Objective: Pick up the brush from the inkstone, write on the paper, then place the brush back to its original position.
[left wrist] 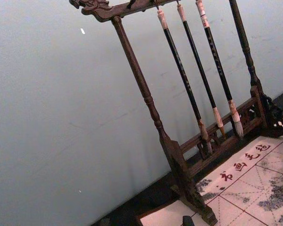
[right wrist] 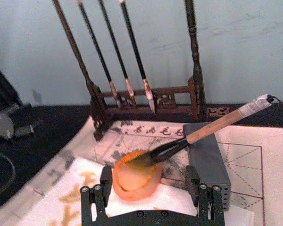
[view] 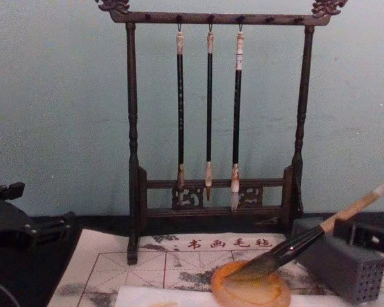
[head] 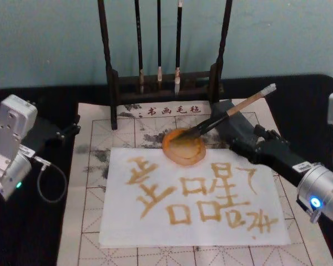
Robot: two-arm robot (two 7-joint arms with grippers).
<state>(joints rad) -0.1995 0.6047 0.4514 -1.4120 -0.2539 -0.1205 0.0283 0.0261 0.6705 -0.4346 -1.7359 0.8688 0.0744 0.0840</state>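
On the inkstone (head: 183, 147) the brush (head: 233, 111) rests, paper (head: 194, 199) written, right tool (right wrist: 151, 188) spread: looks done.

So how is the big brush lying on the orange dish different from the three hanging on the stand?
The brush has a thick tan handle with a black lower part; the three hanging brushes are thin and black. It leans at a slant, tuft on the inkstone, handle propped on the grey block; they hang upright from the rack. Its tuft is dark; theirs range from brown to pale. All have pale top caps.
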